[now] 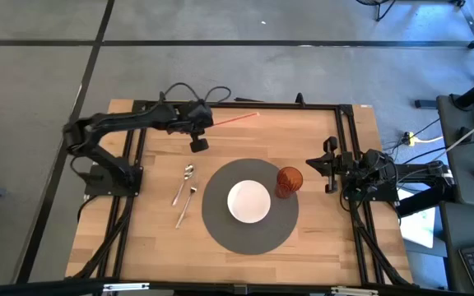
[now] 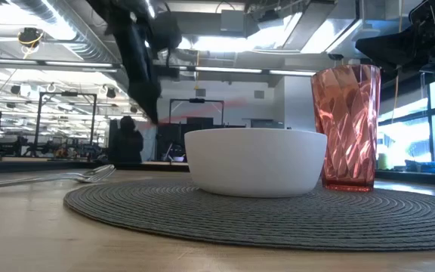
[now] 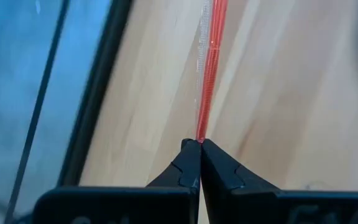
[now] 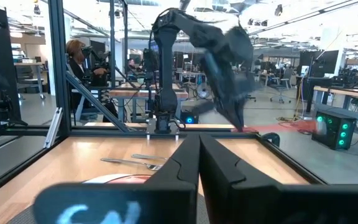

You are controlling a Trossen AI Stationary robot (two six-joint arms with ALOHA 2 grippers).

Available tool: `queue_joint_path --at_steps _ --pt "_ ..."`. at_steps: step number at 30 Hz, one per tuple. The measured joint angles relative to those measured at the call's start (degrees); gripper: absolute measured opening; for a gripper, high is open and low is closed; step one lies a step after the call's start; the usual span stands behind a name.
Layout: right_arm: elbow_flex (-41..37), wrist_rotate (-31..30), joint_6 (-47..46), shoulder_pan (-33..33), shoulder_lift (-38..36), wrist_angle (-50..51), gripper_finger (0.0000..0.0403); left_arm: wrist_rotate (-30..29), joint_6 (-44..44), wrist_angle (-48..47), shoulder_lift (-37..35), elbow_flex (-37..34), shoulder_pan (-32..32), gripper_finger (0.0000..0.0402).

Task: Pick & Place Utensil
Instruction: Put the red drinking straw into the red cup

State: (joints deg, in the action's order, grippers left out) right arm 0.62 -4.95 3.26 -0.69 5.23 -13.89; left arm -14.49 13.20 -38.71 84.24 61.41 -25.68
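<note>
I'm working at the wooden table, which is carrying a round grey placemat near its centre. On the mat a white bowl is sitting in the middle, and a red faceted cup is standing at the bowl's 2 o'clock, just beside it. Off the mat at its 9 o'clock, a spoon and a fork are lying on bare wood, side by side, handles running toward 7 o'clock.

My left gripper is hovering near the table's back edge, at about 11 o'clock from the bowl. Its fingers are clamped on one end of a thin red straw. The left wrist view is showing the pinch clearly: tips together, straw exiting straight ahead.

Key relation: the straw's long axis is pointing from my left gripper toward 2 o'clock, nearly flat, free end just short of the back rail. The cup is lying at roughly 4 o'clock from the gripper, well apart. I'm judging that if the cup is the target, the straw needs swinging round and tipping toward vertical first.

My right gripper is parked at the table's right edge, 3 o'clock of the cup, fingers pressed together on nothing. It's nearer the cup, but the left is the one holding the straw.
</note>
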Motion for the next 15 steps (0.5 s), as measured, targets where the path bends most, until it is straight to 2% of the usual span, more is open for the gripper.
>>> queue_joint_path --at_steps 7,15 --pt "0.0 0.0 0.0 0.0 0.0 -0.7 0.0014 6.2 0.0 11.4 -12.6 -2.6 4.5 0.0001" --pt "0.0 0.0 0.0 0.0 0.0 -0.7 0.0014 19.1 2.4 32.3 -19.0 -12.3 10.7 0.0001"
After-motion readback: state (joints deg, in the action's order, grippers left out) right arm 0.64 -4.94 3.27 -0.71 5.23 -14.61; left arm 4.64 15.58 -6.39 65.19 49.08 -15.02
